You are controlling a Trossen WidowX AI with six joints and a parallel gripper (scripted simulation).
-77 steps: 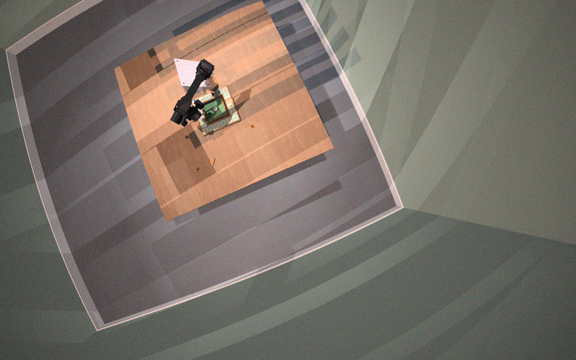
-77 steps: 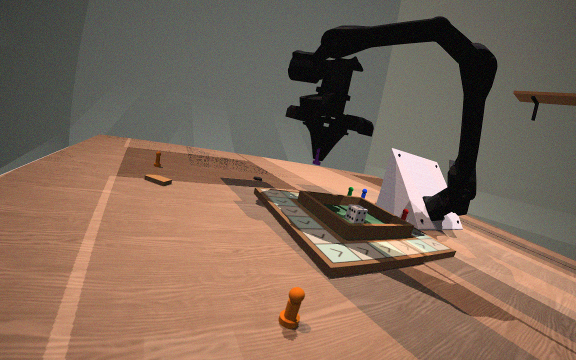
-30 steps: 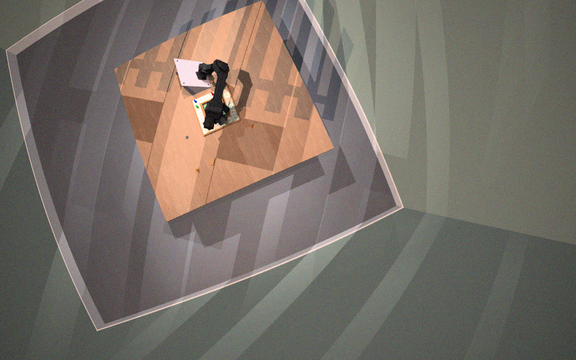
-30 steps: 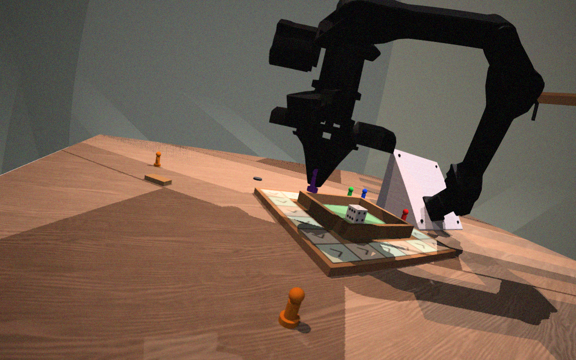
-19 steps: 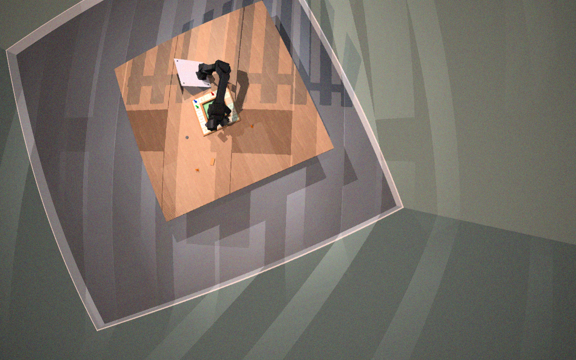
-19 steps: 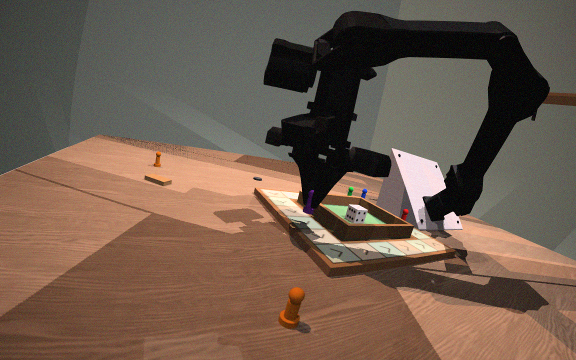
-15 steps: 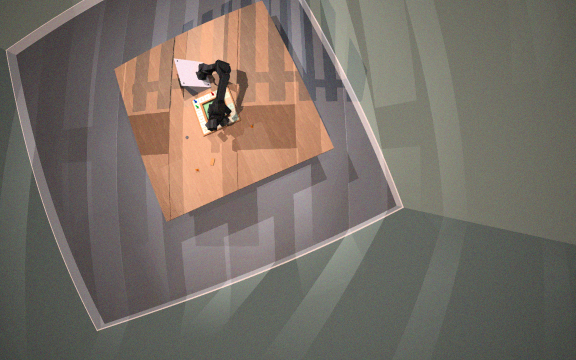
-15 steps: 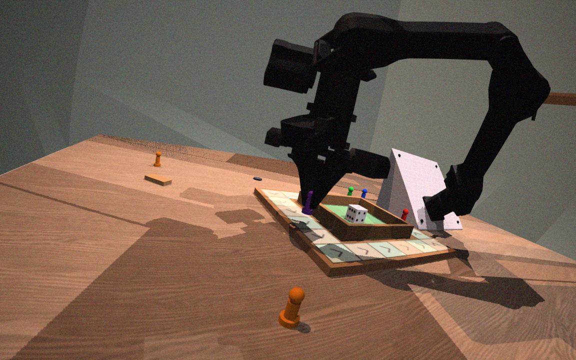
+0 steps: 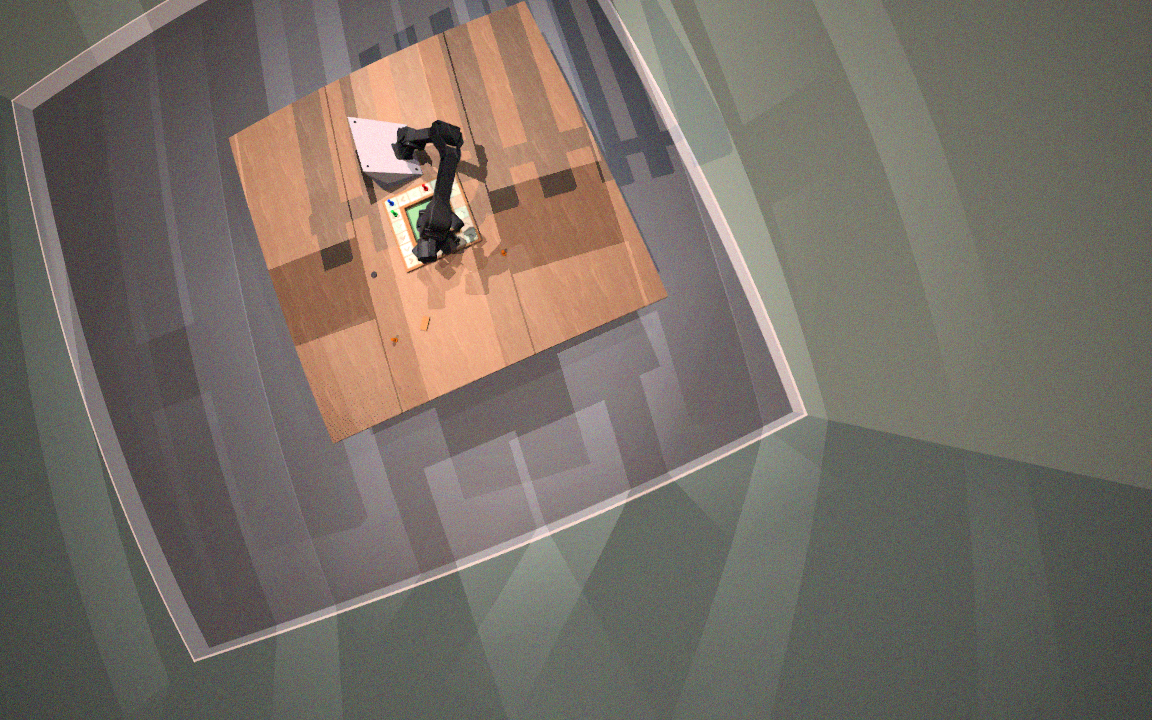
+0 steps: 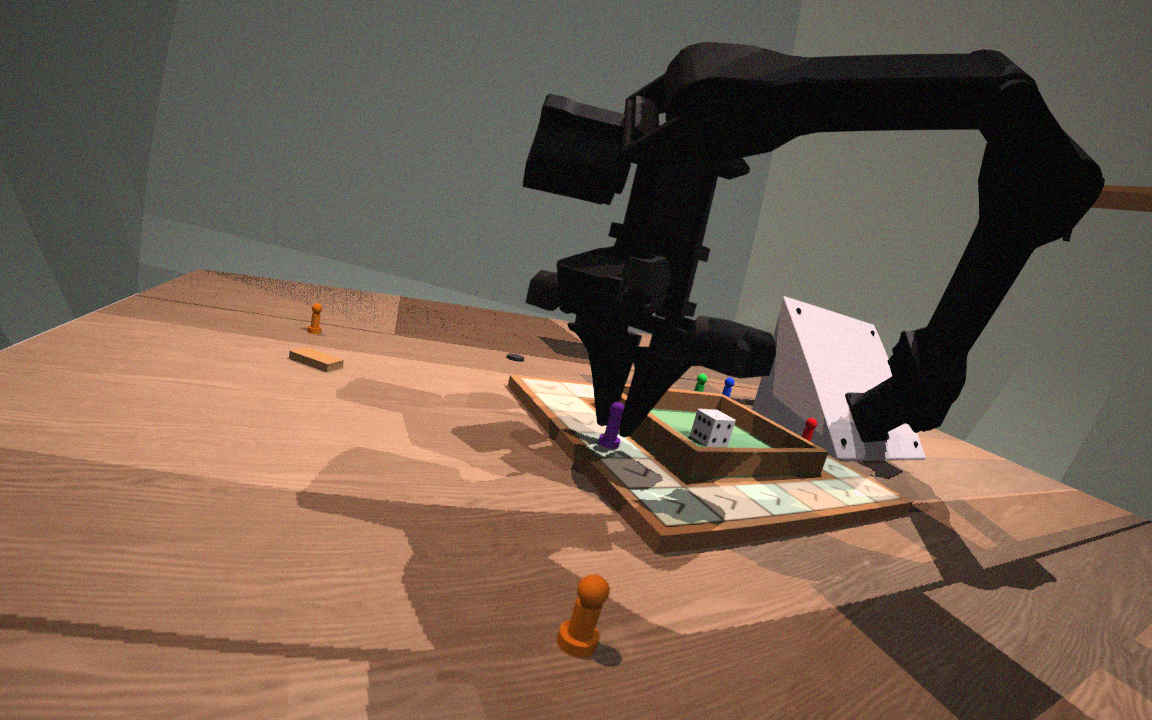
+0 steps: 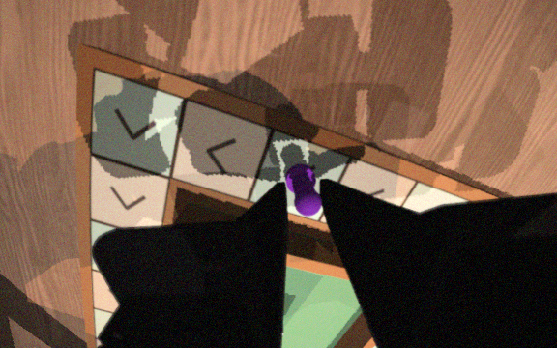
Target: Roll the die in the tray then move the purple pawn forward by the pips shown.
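Note:
The purple pawn [image 10: 613, 423] [image 11: 304, 193] stands upright on a square of the board's [image 10: 741, 530] [image 11: 83, 63] track, at the side facing the open table, just outside the tray wall. My gripper [image 10: 618, 420] [image 11: 302, 188] [image 9: 425, 255] points straight down over it. The fingertips flank the pawn's head, slightly parted, so the gripper is open. The white die [image 10: 711, 427] rests on the green floor of the wooden tray [image 10: 723, 462] in the middle of the board. Arrow marks show on the squares around the pawn.
Green [image 10: 700, 382], blue [image 10: 728, 385] and red [image 10: 809, 428] pawns stand on the board's far side. Off the board lie two orange pawns [image 10: 584, 616] [image 10: 315, 317], a wooden block [image 10: 315, 359] and a dark disc [image 10: 515, 356]. The arm's white base mount [image 10: 817, 358] stands behind the board.

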